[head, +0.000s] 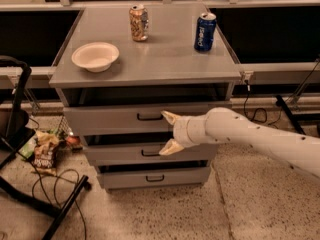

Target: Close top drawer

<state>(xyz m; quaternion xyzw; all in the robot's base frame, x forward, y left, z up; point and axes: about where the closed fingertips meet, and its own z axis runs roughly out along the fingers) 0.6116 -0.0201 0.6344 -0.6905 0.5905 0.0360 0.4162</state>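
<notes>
The top drawer [110, 119] is a wide grey metal drawer with a small black bar handle [149, 117]. Its front stands only slightly out from the cabinet, with a dark gap showing above it. My gripper [169, 132] is on a white arm reaching in from the right and sits right in front of the drawers. It is open. The upper fingertip [168, 116] is at the top drawer's front, just right of the handle. The lower fingertip [166, 149] is in front of the middle drawer [120, 154].
On the cabinet top [165, 59] stand a white bowl [95, 56], a patterned can [138, 22] and a blue can [205, 31]. A bottom drawer [190, 176] lies below. A black stand [30, 194], cables and snack bags [44, 154] lie on the floor at left.
</notes>
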